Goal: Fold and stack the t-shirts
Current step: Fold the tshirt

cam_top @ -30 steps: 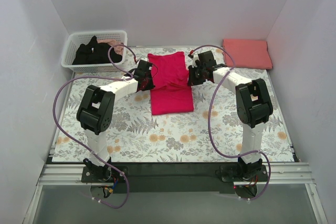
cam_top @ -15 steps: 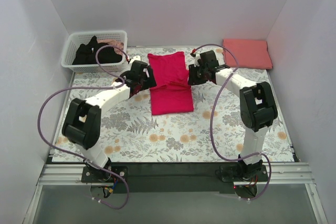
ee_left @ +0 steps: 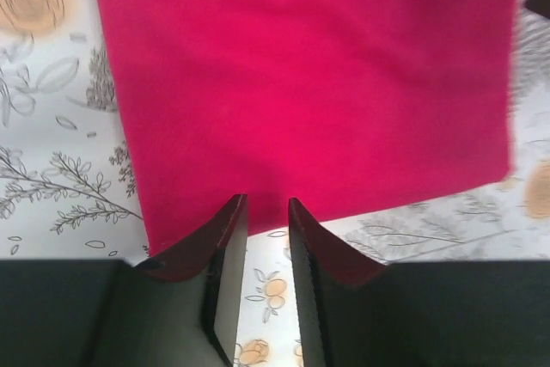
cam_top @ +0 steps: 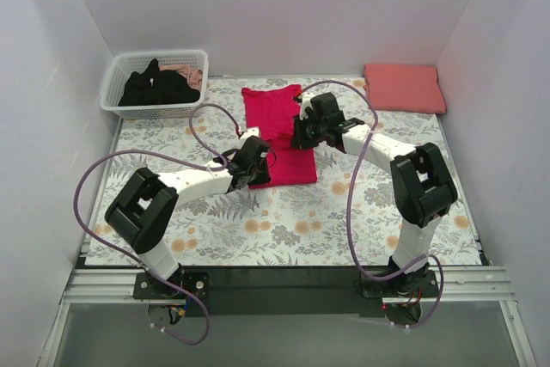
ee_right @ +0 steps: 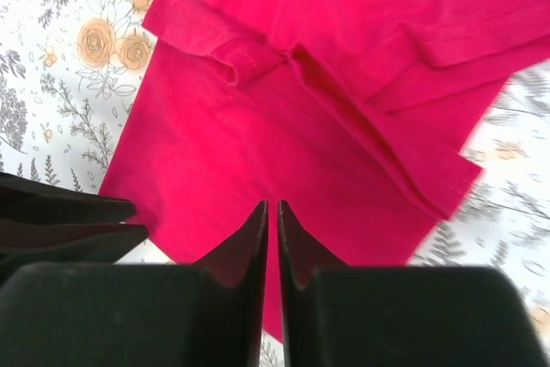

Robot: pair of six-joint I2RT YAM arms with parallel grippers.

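Nearest us, the left gripper [ee_left: 266,210] sits right at the near hem of the crimson t-shirt [ee_left: 301,83], close to its near-left corner, fingers parted by only a slim gap with the floral cloth [cam_top: 284,221] showing through and nothing caught between them. The shirt lies straight ahead of it, long axis running away from the arm bases, so we judge the left arm the one placed to take that hem and carry it forward. Further on, the right gripper [ee_right: 272,212] hovers above the shirt's right side about mid-length, fingers pressed almost together and empty, the tucked sleeve band just beyond its tips. At the far right corner a salmon-pink t-shirt [cam_top: 404,88] lies folded; far left, the white basket [cam_top: 155,111] holds the black t-shirt [cam_top: 159,89]
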